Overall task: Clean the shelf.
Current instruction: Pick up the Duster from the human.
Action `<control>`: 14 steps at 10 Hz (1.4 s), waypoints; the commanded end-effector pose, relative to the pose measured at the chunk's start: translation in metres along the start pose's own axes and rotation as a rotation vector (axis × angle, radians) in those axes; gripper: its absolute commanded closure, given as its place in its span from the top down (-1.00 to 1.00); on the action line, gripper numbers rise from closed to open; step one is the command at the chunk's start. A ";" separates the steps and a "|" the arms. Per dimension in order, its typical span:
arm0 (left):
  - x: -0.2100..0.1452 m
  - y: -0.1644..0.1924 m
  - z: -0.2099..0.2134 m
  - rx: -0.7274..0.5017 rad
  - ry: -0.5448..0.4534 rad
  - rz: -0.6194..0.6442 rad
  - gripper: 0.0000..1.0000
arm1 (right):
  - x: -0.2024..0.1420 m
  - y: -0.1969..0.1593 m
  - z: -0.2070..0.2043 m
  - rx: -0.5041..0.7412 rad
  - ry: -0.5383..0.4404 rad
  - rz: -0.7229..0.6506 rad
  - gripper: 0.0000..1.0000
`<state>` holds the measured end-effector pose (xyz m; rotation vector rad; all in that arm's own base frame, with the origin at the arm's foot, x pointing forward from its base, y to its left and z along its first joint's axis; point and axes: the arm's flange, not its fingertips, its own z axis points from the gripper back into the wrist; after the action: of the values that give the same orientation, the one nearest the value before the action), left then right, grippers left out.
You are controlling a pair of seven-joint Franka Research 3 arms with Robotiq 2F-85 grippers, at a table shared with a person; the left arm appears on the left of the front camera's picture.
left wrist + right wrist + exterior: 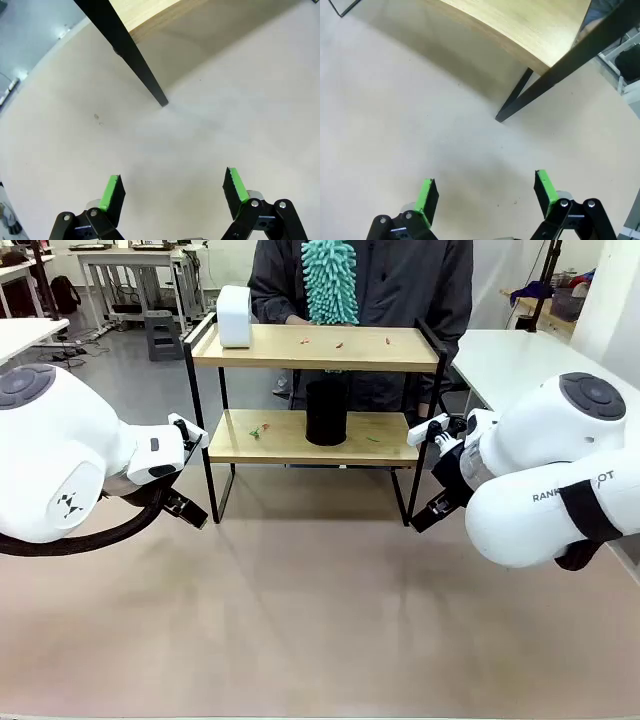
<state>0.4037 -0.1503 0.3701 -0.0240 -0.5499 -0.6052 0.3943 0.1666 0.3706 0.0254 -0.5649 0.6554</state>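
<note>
- Shelf (262,346): 2 light wooden boards in a thin black frame. It stands on the table (320,620) toward its far side, between my 2 arms, and is the landmark for every entry below.
- Left pincer (172,187): released, jaws wide, nothing between the green pads. It hangs low over the table just in front of the shelf's front left leg (131,55), probably parked there to leave the boards free.
- Right pincer (487,190): released and empty too. It sits low near the shelf's front right leg (560,75), mirroring the left.
- Duster (329,280): teal and fluffy, upright above the far edge of the shelf's top board. It is in front of the person (420,280) standing behind the shelf. I cannot make out the hand holding it. Judged ready for sweeping or for handing to me.
- Crumbs (340,343): small reddish bits scattered on the top board, plus greenish scraps (257,431) on the lower board. Judged to be the dirt that needs removing.
- White box (234,316): on the left end of the top board. It may hinder a sweep there.
- Black cylinder (325,412): upright at the middle of the lower board, and likely the same hindrance.
- Stage, judged: the very start, with cleaning not yet done.
</note>
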 end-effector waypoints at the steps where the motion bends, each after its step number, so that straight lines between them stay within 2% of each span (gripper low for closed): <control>1: 0.000 0.000 0.000 0.000 0.000 0.000 1.00 | 0.000 0.000 0.000 0.000 0.000 0.000 1.00; 13: 0.000 0.000 0.000 0.000 0.000 0.000 1.00 | 0.000 0.000 0.000 0.000 0.000 0.001 1.00; 14: 0.000 0.000 0.000 0.000 0.000 0.001 1.00 | 0.002 -0.006 0.025 0.126 0.124 -0.028 1.00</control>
<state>0.4038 -0.1501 0.3700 -0.0241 -0.5497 -0.6043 0.3907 0.1676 0.3703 0.0446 -0.5099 0.6483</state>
